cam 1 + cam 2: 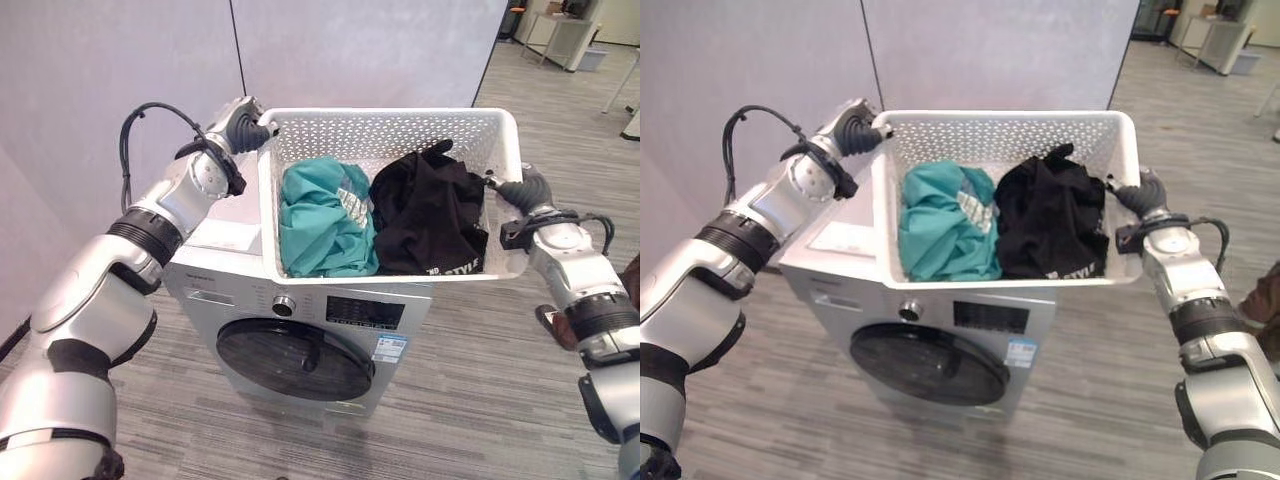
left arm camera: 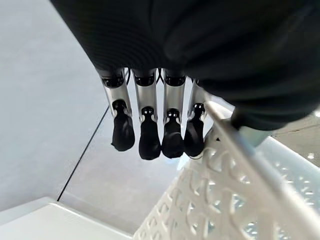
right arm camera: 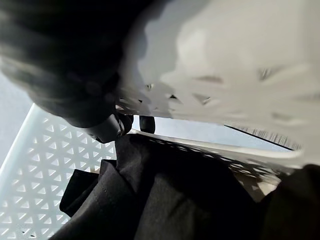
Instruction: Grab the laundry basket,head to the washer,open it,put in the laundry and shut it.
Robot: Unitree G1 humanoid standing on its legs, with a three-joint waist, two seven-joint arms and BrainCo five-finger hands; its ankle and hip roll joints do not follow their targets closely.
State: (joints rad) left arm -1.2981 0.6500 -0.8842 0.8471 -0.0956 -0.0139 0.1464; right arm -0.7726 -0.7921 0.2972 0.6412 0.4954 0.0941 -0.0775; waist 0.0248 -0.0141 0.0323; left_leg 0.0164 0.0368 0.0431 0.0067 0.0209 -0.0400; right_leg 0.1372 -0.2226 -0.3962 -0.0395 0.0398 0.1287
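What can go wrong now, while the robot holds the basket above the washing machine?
The left hand shows straight fingers beside the laundry basket rim, so that side may slip. The basket hangs over the washer front, above the closed door, and may block opening. The black garment rises to the rim and could spill.

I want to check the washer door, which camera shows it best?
The left eye view: the washer's round dark door shows whole and closed below the white laundry basket. The right eye view shows it too; the left wrist view catches just the washer's top.
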